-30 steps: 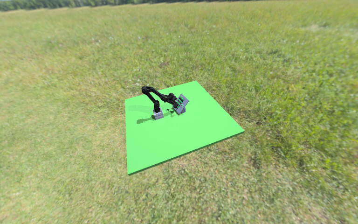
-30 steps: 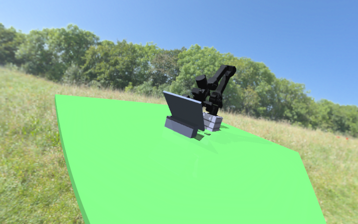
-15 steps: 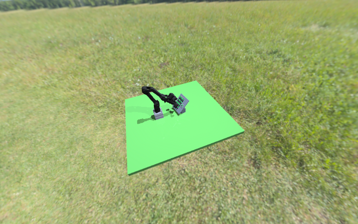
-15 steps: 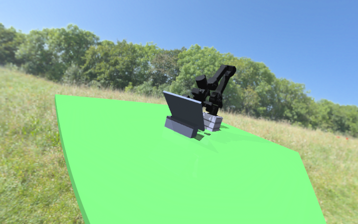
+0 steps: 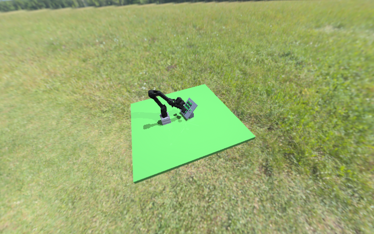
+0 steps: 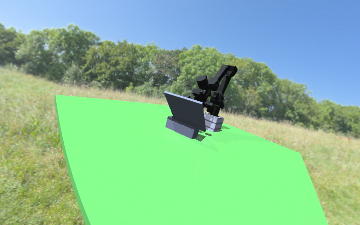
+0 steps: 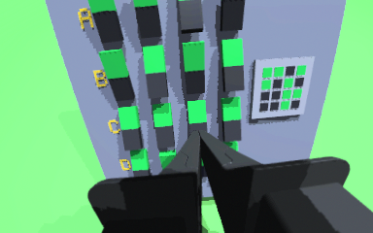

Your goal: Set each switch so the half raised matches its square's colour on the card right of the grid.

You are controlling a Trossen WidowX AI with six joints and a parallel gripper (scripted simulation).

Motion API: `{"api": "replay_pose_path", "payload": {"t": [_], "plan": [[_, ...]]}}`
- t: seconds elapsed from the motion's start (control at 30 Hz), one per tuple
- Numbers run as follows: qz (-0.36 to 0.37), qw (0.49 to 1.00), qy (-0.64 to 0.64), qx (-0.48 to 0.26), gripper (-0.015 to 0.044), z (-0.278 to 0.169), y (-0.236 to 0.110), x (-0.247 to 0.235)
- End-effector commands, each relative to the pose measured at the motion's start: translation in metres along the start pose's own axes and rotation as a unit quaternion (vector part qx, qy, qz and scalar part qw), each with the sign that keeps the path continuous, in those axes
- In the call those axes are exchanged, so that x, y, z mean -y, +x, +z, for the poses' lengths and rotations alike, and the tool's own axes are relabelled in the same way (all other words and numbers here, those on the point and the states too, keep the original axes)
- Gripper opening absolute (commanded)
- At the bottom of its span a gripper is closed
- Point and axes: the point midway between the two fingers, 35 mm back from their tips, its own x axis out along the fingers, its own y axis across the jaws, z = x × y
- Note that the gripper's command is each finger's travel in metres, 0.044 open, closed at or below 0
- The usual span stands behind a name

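The grey panel (image 5: 194, 103) (image 6: 184, 109) (image 7: 287, 29) bears rows A to D of green-and-dark switches. My gripper (image 5: 185, 110) (image 7: 198, 136) is shut and empty, its tips at the dark near half of the third row C switch (image 7: 196, 112); contact is unclear. By shading, rows A and B look matched to the card (image 7: 254, 92). The third and fourth (image 7: 231, 113) row C switches seem dark-half raised, while the card shows green. The first row C switch (image 7: 128, 117) and the second (image 7: 162, 116) look dark-half raised, as on the card. The fingers hide much of row D.
The panel leans back on a grey block (image 6: 181, 127) on the green table top (image 5: 176, 154) (image 6: 159, 185). The black arm (image 5: 156, 99) (image 6: 225, 79) reaches from its pale base (image 5: 165, 120) (image 6: 215, 123). Yellow row letters line the panel's left side in the wrist view.
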Motion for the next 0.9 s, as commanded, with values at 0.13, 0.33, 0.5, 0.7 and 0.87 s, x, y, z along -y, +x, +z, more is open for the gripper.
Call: {"api": "replay_pose_path", "payload": {"t": [0.13, 0.33, 0.5, 0.7, 0.87], "plan": [[-0.002, 1.0, 0.002, -0.001, 0.0, -0.0007, 0.0017, 0.0004], [-0.002, 1.0, 0.002, -0.001, 0.0, -0.0007, 0.0025, 0.0004], [-0.002, 1.0, 0.002, -0.001, 0.0, -0.0007, 0.0031, 0.0004], [-0.002, 1.0, 0.002, -0.001, 0.0, -0.0007, 0.004, 0.0004], [-0.002, 1.0, 0.002, -0.001, 0.0, -0.0008, 0.0046, 0.0004]]}}
